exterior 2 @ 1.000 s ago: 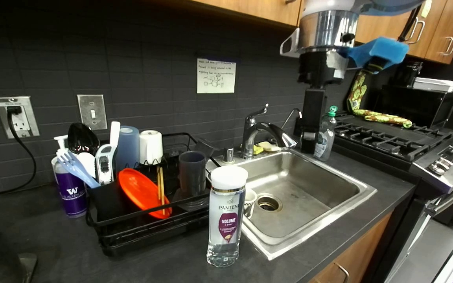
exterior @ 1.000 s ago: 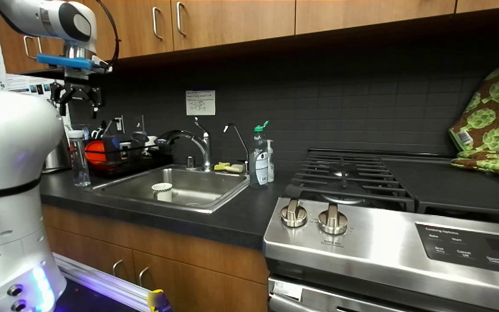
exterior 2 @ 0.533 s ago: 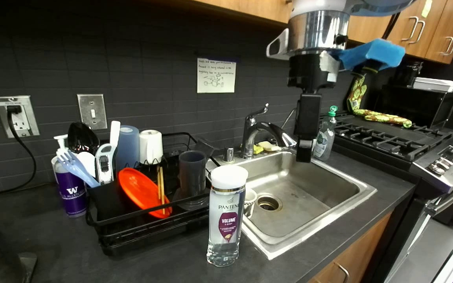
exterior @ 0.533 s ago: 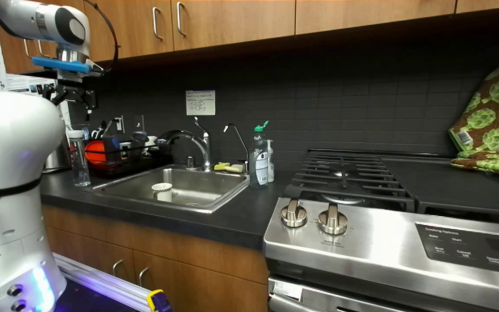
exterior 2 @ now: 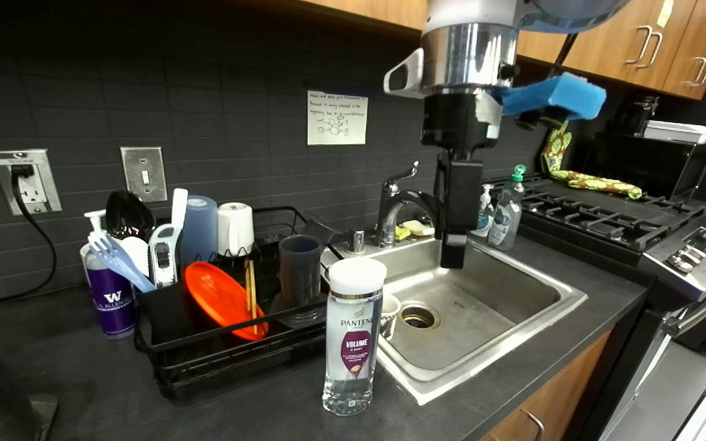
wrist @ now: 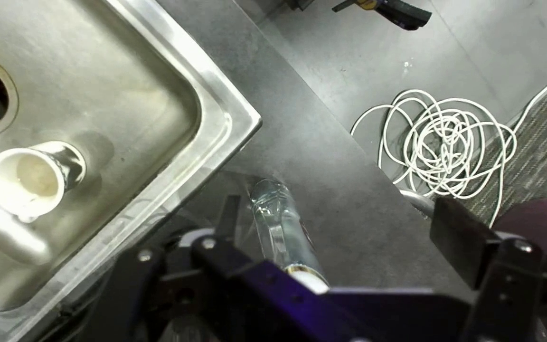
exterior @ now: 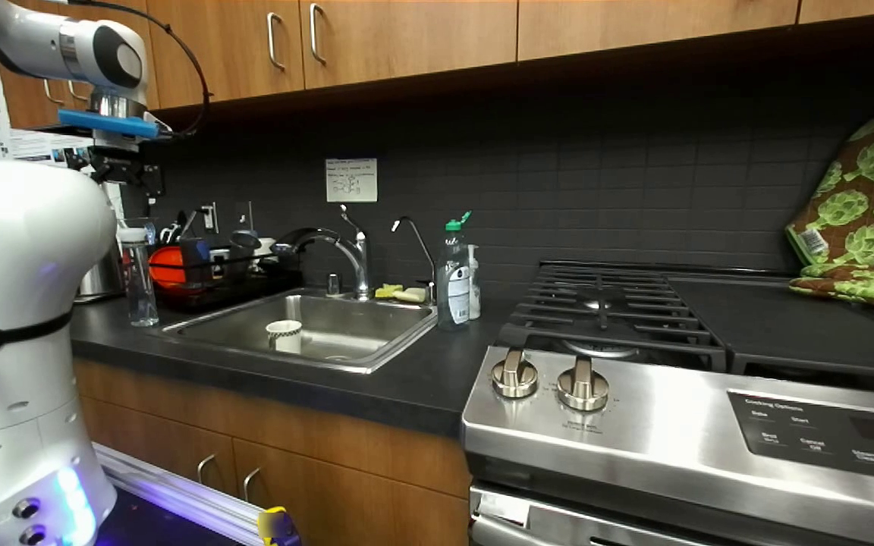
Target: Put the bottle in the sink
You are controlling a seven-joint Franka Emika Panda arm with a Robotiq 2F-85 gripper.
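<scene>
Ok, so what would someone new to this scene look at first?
Probably the bright orange plate tilted in the black dish rack, a vivid patch in an exterior view. Next comes the clear, white-capped bottle, upright on the dark counter by a corner of the sink. Then the open end effector, up in the air above the counter, and, in the wrist view, a loose coil of white cable on the floor.

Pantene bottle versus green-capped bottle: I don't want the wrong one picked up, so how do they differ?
Cap: the Pantene bottle wears a broad white cap; the green-capped bottle has a narrower green flip cap, lid raised.
Place: the Pantene bottle stands beside the dish rack; the green-capped bottle stands across the sink, by a pump bottle.
Both are see-through and upright on the dark counter.
</scene>
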